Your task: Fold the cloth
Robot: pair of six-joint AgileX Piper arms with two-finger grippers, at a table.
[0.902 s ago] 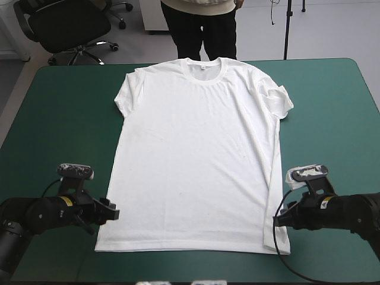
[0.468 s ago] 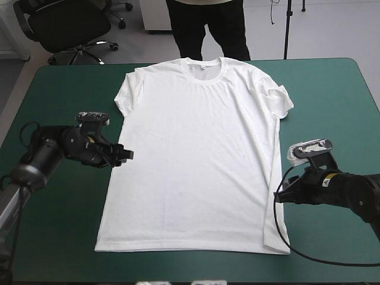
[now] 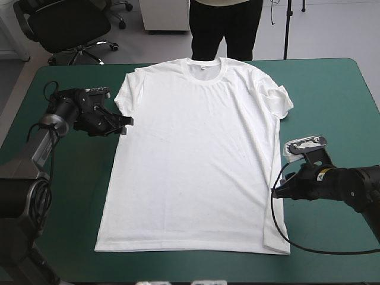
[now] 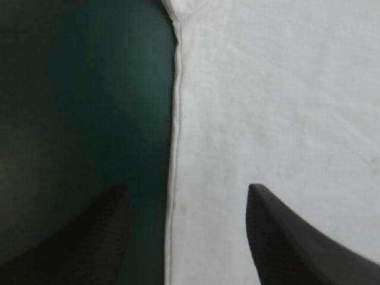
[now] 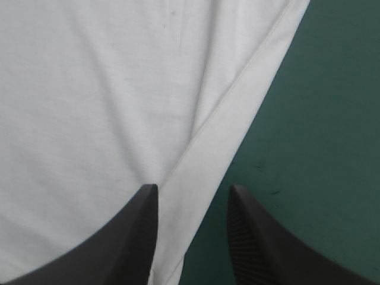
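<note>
The white T-shirt lies spread flat on the table, collar toward the far edge. My left gripper is low at the shirt's left side, just below the left sleeve. In the left wrist view this gripper is open, and the shirt's side seam runs between its fingers. My right gripper sits at the shirt's right side seam, in the lower half. Seen from its own wrist, the right gripper is open, with a folded-over strip of the shirt between its fingers.
Bare teal-green cover lies on both sides of the shirt and in a narrow band along the near edge. The right sleeve is rumpled and folded onto itself. The shirt's right edge is doubled over in a narrow strip.
My left arm has swung from the shirt's near left corner up its left side to just below the sleeve. The right gripper crept a little farther along the right seam.
</note>
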